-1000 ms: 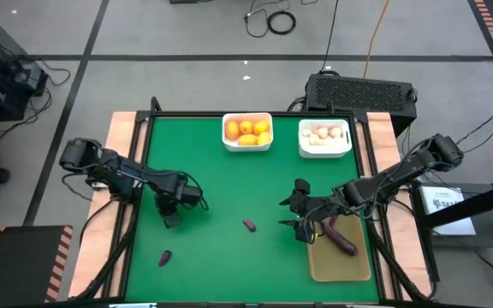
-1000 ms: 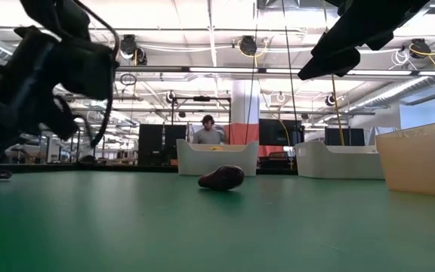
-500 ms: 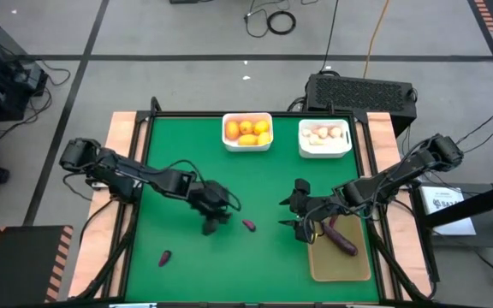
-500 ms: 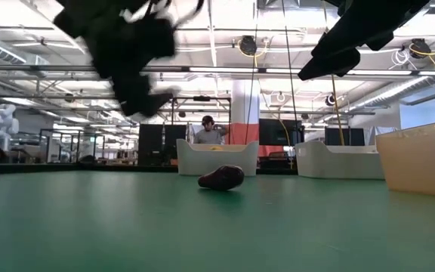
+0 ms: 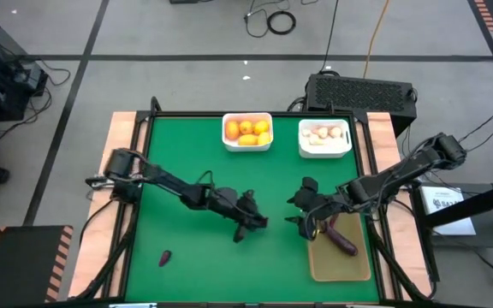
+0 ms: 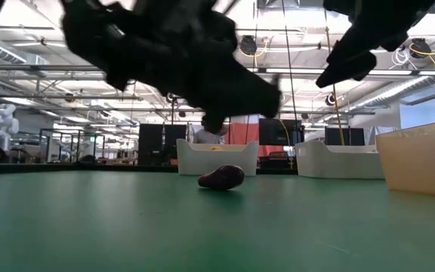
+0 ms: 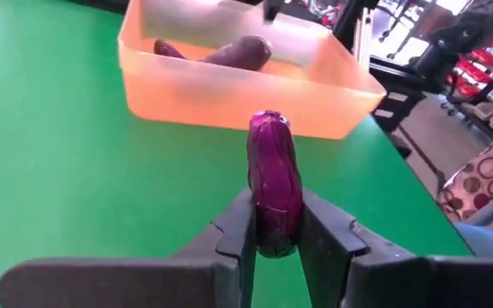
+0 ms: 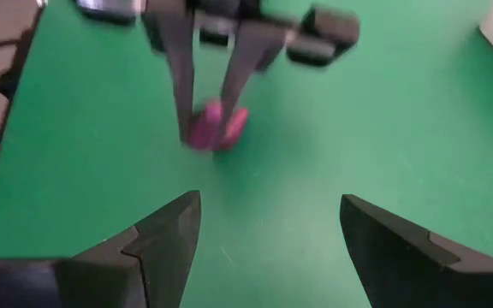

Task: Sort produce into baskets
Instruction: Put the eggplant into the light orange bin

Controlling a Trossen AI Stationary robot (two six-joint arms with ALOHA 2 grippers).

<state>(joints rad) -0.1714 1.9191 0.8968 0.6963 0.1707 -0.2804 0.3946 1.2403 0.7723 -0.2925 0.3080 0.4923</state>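
Now | left claw (image 7: 276, 248) | purple piece (image 7: 274, 184) clamped, long axis toward tray (image 7: 229, 90)

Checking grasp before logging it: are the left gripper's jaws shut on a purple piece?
Shut on it. The left gripper clamps the purple piece between both jaws.

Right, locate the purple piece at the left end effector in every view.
High view: mid-table, hidden under the left end effector.
Low view: the purple piece lies on the mat, centre.
Left wrist view: piece between that end effector's fingers.
Right wrist view: piece farther off, between the same fingers.
Shared landmark: the tan tray, right edge in low view, beyond the piece in left wrist view.
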